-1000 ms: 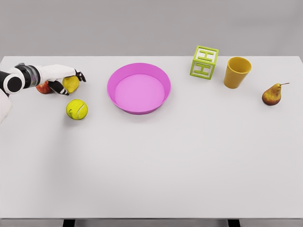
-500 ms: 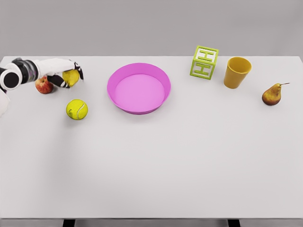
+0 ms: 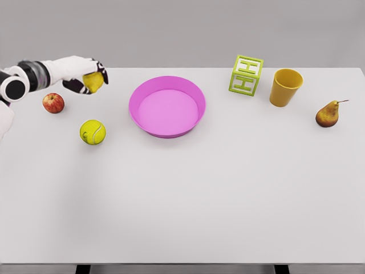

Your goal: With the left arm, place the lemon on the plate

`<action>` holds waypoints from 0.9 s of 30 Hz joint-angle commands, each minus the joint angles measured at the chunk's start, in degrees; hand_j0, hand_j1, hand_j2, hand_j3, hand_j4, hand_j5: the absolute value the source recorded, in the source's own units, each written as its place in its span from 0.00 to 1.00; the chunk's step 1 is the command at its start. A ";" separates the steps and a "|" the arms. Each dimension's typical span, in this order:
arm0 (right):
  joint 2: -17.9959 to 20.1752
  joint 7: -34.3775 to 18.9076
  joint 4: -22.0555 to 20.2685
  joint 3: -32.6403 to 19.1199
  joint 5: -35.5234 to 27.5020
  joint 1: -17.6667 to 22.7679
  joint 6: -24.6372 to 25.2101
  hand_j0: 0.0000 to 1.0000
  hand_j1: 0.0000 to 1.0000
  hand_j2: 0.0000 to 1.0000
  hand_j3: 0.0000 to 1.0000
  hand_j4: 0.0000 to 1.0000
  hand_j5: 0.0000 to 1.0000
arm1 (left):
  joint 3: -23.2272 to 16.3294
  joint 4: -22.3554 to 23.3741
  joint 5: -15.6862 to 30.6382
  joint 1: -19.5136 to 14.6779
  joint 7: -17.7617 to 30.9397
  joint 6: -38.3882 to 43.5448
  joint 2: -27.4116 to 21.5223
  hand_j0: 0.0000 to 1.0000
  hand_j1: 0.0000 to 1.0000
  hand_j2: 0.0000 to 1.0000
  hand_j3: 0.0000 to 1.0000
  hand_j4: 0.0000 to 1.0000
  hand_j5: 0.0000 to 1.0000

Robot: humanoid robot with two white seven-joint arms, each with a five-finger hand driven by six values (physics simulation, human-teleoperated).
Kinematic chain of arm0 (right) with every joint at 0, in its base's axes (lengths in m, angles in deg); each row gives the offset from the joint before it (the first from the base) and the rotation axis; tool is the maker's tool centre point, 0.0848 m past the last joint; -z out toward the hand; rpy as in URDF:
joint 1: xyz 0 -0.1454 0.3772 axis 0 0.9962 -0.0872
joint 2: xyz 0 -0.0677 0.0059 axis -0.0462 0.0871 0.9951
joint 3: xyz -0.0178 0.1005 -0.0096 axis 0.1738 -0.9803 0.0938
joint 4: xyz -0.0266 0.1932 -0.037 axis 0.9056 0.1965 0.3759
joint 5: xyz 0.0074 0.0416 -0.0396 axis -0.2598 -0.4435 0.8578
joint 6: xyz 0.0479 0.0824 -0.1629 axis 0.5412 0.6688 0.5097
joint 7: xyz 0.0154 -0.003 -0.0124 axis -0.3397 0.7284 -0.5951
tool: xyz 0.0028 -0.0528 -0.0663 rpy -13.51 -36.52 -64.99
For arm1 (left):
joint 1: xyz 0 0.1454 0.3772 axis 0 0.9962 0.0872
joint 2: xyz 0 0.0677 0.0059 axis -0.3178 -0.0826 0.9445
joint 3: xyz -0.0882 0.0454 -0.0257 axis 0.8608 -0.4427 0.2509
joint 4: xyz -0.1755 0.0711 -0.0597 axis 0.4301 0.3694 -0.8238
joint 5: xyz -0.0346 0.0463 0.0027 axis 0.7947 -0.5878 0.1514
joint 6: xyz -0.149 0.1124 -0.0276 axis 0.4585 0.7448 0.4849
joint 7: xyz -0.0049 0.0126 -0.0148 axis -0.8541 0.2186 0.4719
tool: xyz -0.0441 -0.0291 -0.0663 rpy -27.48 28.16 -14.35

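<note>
My left hand (image 3: pixel 88 78) is raised above the table's far left, its fingers curled around the yellow lemon (image 3: pixel 93 81). The lemon shows only partly between the fingers. The pink plate (image 3: pixel 167 106), a shallow round dish, sits to the right of the hand near the table's middle back, a short gap away. My left arm comes in from the left edge. The right arm is out of view.
A red apple (image 3: pixel 53 103) lies below the left forearm, a yellow-green tennis ball (image 3: pixel 92 132) in front of it. At the back right stand a green letter block (image 3: pixel 246 75) and a yellow cup (image 3: pixel 286 87). A pear (image 3: pixel 327 114) lies far right.
The left hand has lifted the lemon off the table and carried it up and rightwards, away from the apple, which is now fully exposed.
</note>
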 commanded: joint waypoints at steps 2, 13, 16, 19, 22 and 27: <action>-0.01 -0.01 -0.04 0.01 0.01 0.00 0.00 1.00 1.00 1.00 1.00 1.00 1.00 | 0.01 -2.38 0.28 0.00 -0.04 0.15 0.19 0.56 0.56 0.56 0.56 0.56 0.56; -0.01 -0.01 0.04 0.01 0.01 0.00 0.00 1.00 1.00 1.00 1.00 1.00 1.00 | 0.01 -4.40 0.19 0.18 -0.04 -0.73 3.09 0.55 0.55 0.55 0.55 0.55 0.55; -0.01 -0.01 0.04 0.01 0.01 0.00 0.00 1.00 1.00 1.00 1.00 1.00 1.00 | -0.25 -5.55 0.19 0.26 -0.04 -0.82 3.62 0.55 0.55 0.55 0.55 0.55 0.55; -0.01 -0.01 0.04 0.01 0.01 0.00 0.00 1.00 1.00 1.00 1.00 1.00 1.00 | -0.43 -5.55 0.10 0.35 -0.04 -1.08 4.67 0.55 0.55 0.55 0.55 0.55 0.55; -0.01 -0.01 0.04 0.01 0.01 0.00 0.00 1.00 1.00 1.00 1.00 1.00 1.00 | -0.34 -5.63 0.10 0.35 -0.04 -3.63 5.11 0.55 0.55 0.55 0.55 0.55 0.55; -0.01 -0.01 0.04 0.01 0.01 0.00 0.00 1.00 1.00 1.00 1.00 1.00 1.00 | -0.34 -7.92 0.10 1.58 -0.04 -3.63 6.25 0.55 0.55 0.55 0.55 0.55 0.55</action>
